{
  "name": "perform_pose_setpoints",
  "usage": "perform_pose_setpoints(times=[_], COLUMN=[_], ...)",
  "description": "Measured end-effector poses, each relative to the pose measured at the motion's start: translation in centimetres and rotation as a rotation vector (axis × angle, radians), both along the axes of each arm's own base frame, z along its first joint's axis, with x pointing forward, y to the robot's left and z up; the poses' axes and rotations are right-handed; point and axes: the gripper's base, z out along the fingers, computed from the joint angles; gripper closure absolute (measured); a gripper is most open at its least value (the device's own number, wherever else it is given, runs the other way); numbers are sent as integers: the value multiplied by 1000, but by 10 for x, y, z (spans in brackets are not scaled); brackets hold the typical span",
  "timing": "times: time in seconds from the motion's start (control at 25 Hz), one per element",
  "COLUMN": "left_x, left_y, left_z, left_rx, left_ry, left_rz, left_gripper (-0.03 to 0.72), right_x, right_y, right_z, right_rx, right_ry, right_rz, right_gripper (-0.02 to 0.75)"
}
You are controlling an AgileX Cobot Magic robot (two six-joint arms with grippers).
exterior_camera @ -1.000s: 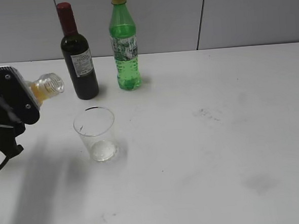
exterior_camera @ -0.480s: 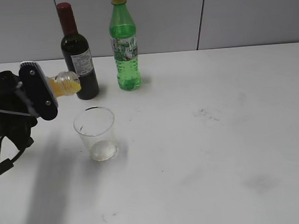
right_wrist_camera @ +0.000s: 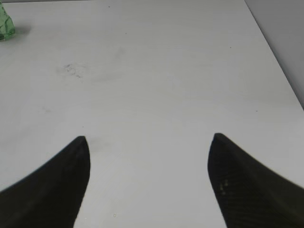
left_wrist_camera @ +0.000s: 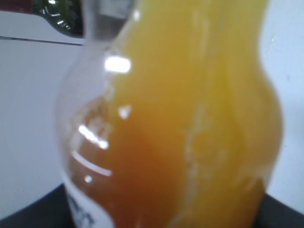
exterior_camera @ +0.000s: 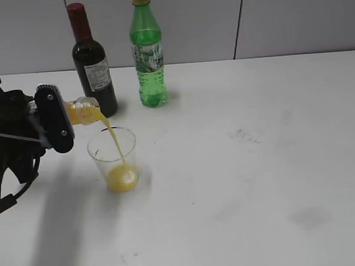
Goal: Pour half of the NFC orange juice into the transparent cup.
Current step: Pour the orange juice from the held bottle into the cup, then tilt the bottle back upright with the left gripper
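White tabletop (exterior_camera: 259,182): left gripper (exterior_camera: 55,118) clamps tipped NFC orange juice (exterior_camera: 83,111), streaming into transparent cup (exterior_camera: 114,158).
Right gripper (right_wrist_camera: 147,180) spread over open table.

A flat white matte tabletop (exterior_camera: 259,182) fills the lower three quarters of the exterior view, from 9 o'clock to 3 o'clock. Faint grey smudges mark it: one scuff (exterior_camera: 245,135) just right of centre, one darker patch (exterior_camera: 308,216) toward 5 o'clock. Behind the table, across 12 o'clock, stands a pale grey panelled wall (exterior_camera: 303,17), split by a thin dark vertical seam (exterior_camera: 237,21). Light is even and diffuse; soft shadows fall toward 7 o'clock.
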Motion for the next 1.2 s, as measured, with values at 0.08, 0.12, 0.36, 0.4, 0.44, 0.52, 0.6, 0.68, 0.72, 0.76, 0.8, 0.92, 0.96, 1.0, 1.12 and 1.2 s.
perform_pose_setpoints(times=[0.08,0.12,0.36,0.4,0.44,0.52,0.6,0.68,0.72,0.76,0.8,0.92,0.96,1.0,1.12,1.2], left_x=[0,0,0,0,0,0,0,0,0,0,0,0,0,0,0,0], left_y=[0,1,3,3,3,3,3,3,3,3,3,3,3,3,3,3], left_z=[0,0,1,1,1,1,1,1,1,1,1,1,1,1,1,1], left_rx=[4,9,35,35,36,37,37,37,37,37,37,37,40,45,51,53], left_ry=[-4,-6,-9,-9,-8,-8,-8,-8,-8,-8,-7,-7,-7,-7,-6,-6], left_rz=[3,4,22,23,23,23,23,23,23,23,23,23,22,19,16,15], left_gripper=[218,218,218,218,218,218,218,218,218,218,218,218,218,218,218,218], right_x=[0,0,0,0,0,0,0,0,0,0,0,0,0,0,0,0], right_y=[0,0,0,0,0,0,0,0,0,0,0,0,0,0,0,0], right_z=[0,0,0,0,0,0,0,0,0,0,0,0,0,0,0,0], right_rx=[0,0,0,0,0,0,0,0,0,0,0,0,0,0,0,0], right_ry=[0,0,0,0,0,0,0,0,0,0,0,0,0,0,0,0], right_rz=[0,0,0,0,0,0,0,0,0,0,0,0,0,0,0,0], right_gripper=[147,147,147,147,147,147,147,147,147,147,147,147,147,147,147,147])
